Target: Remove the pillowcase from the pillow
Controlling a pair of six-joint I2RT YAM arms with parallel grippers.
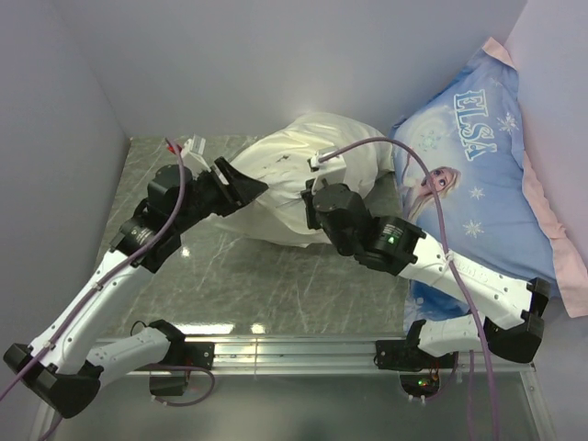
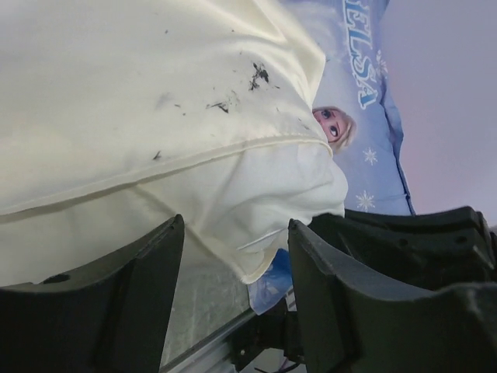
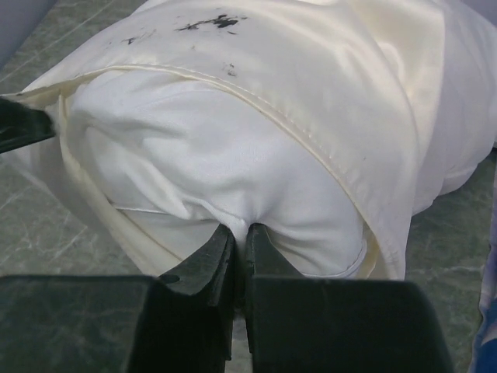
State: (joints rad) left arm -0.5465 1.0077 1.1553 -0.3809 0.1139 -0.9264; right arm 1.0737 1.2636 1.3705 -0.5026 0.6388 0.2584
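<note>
At the middle of the surface [image 1: 230,276], just ahead of the two arms, the right jaws are seen shut, pinching a fold of the pillow [image 3: 217,155] at its bare end. That white end bulges out of the open mouth of the pillowcase [image 3: 365,85], whose hem runs across it in a curve. To the left, the left jaws are held open. The cream hem and the white stuffing lie just beyond their tips, and nothing is gripped between them.

The bundle lies toward the far edge of the surface, about midway along it, with most of the pillow covered. A few dark smudges [image 3: 213,22] are seen on the cream cloth. A blue printed cushion [image 1: 478,184] is propped in the far right corner, just beside the bundle.

The step in hand is judged to be the taking of two opposed holds: the pillow is secured, the cover is not. For the next move, the left jaws would need to be closed on the hem alone, with no white cloth caught. The two holds could then be drawn apart so that the cover slides off.
</note>
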